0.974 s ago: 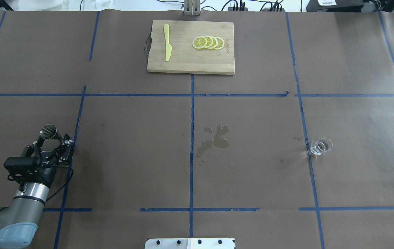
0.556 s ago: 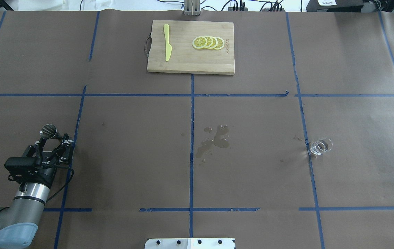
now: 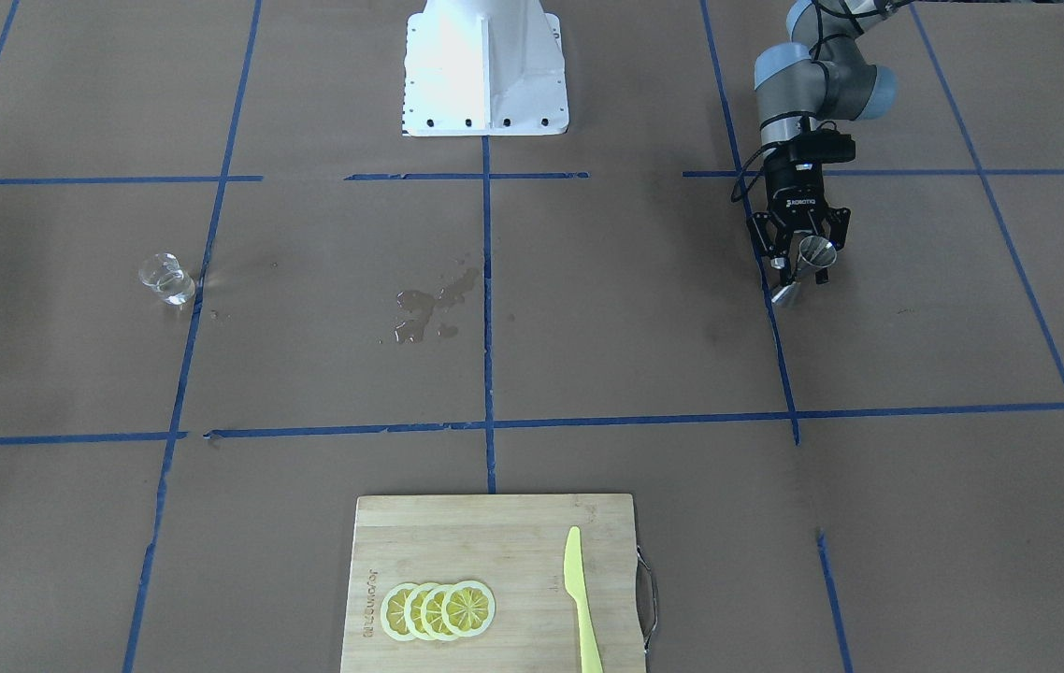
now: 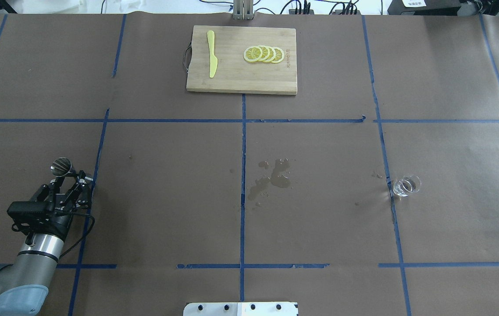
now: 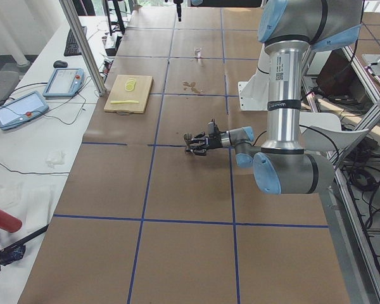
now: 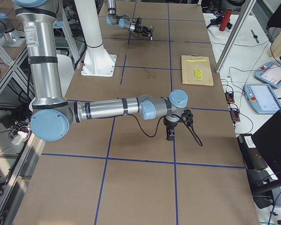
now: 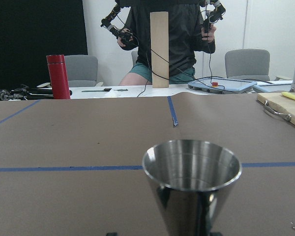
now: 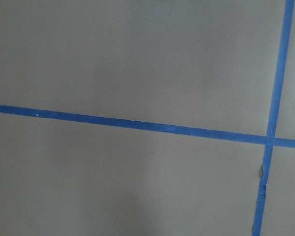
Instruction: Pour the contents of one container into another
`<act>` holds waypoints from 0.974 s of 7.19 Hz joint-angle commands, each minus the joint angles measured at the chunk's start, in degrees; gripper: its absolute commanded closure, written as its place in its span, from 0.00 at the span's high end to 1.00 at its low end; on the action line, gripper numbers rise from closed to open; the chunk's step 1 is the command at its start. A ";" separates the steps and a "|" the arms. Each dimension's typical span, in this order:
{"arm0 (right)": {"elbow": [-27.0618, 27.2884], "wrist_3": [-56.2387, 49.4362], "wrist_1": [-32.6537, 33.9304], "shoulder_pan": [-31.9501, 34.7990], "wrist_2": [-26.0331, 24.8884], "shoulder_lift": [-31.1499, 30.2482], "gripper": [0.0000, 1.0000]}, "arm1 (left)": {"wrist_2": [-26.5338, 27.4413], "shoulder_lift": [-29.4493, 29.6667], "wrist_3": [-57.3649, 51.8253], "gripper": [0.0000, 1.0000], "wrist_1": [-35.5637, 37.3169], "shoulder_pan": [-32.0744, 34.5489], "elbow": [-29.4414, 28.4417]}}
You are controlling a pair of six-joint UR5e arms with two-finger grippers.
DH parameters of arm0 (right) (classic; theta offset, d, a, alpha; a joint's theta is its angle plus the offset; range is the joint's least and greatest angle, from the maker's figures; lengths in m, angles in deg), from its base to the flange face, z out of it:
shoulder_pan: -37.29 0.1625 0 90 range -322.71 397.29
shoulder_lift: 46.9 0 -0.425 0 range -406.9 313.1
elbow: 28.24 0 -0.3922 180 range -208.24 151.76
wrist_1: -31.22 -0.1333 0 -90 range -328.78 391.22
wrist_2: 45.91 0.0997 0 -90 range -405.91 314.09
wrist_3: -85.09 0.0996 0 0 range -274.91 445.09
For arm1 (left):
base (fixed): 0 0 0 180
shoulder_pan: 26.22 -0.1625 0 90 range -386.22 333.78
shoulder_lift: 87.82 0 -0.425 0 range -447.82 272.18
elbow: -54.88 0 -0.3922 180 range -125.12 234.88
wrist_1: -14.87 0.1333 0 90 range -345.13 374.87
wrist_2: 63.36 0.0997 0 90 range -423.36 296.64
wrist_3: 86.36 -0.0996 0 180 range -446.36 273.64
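The steel jigger (image 4: 61, 166) stands upright at the table's near left, and its shiny cone (image 7: 191, 172) fills the left wrist view. My left gripper (image 4: 70, 177) reaches in level with the table, its fingers open on either side of the jigger's narrow waist (image 3: 801, 273). Far to the right the clear glass cup (image 4: 405, 185) stands alone on the brown paper, and it also shows in the front view (image 3: 165, 279). The right gripper (image 6: 170, 136) hangs pointing down over bare table, well away from the cup. I cannot tell whether it is open or shut.
A wet spill (image 4: 271, 177) darkens the paper at mid-table. At the far edge lies a wooden cutting board (image 4: 232, 79) carrying lemon slices (image 4: 263, 54) and a yellow knife (image 4: 211, 52). The white robot base (image 3: 485, 65) is at the near edge. Beyond the table stands a person (image 7: 167, 39).
The left gripper's fingers have drawn inward around the jigger. The jigger and the glass cup have not moved.
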 commanded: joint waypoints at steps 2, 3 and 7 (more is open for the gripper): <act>0.08 0.00 0.00 0.00 0.00 0.01 1.00 | 0.00 -0.09 -0.54 0.02 -0.07 -0.26 0.29; 0.08 0.00 0.00 0.00 0.00 0.01 1.00 | 0.00 -0.17 -1.15 0.00 -0.50 -0.18 0.64; 0.61 0.09 0.00 0.00 0.00 0.71 1.00 | 0.00 -0.79 -11.93 0.00 -14.72 -0.09 1.43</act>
